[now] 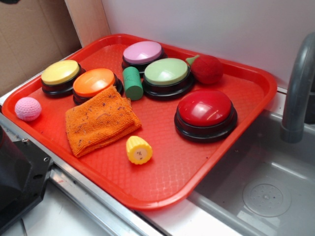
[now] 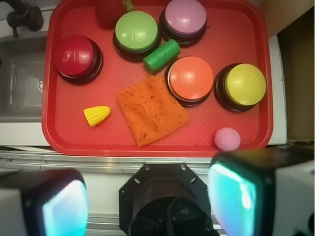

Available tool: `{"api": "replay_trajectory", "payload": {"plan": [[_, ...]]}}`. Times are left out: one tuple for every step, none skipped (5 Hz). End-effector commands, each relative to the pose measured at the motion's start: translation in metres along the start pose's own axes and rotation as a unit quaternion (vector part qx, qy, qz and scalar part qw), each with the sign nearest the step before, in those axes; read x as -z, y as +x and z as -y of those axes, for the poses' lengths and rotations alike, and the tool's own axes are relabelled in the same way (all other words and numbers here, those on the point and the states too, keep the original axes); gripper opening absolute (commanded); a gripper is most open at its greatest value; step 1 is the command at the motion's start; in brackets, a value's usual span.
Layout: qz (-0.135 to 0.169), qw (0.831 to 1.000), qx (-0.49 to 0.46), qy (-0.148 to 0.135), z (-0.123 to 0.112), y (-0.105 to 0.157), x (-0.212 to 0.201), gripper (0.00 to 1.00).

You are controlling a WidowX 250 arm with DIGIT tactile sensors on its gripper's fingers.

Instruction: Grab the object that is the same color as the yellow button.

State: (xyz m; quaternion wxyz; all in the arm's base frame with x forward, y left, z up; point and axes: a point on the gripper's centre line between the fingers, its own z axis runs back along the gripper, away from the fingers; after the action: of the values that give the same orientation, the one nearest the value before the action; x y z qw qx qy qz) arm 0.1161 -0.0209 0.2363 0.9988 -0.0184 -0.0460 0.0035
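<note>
A red tray [image 2: 256, 73] with a fine diamond texture lies ahead of the claw [image 2: 147, 201], whose pads [image 2: 64, 206] glow pale turquoise in black frames. On it, the corn toy [image 2: 97, 115] is bright yellow with ribbed rows. The yellow button [image 2: 245, 84] has a pale yellow top on a black base. Other buttons are orange [image 2: 190, 78], light green [image 2: 137, 31], lilac [image 2: 185, 16] and deep red [image 2: 74, 55]. The cloth [image 2: 151, 109] is orange with dark flecks, the ball [image 2: 227, 139] pink, the cylinder [image 2: 162, 55] green.

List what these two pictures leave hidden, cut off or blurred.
- Gripper: wrist view, fingers blurred, cut by bottom edge.
- Red plush toy: wrist view, cut by top edge.
- Faucet: exterior view, cut by right edge.
- Orange cloth: whatever lies underneath is hidden.
</note>
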Motion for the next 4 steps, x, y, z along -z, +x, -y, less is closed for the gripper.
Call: {"api": "replay_trajectory", "payload": {"plan": [[0.0,1.0,0.0,0.0,0.0,0.0,0.0,1.0],[-0.005,1.0,-0.005,-0.011,0.013,0.011,0.01,1.0],[0.023,0.998,-0.041,-0.03,0.029,0.018,0.023,1.0],[0.008,0.994,-0.092,-0.064,0.036,0.022,0.052,1.0]]}}
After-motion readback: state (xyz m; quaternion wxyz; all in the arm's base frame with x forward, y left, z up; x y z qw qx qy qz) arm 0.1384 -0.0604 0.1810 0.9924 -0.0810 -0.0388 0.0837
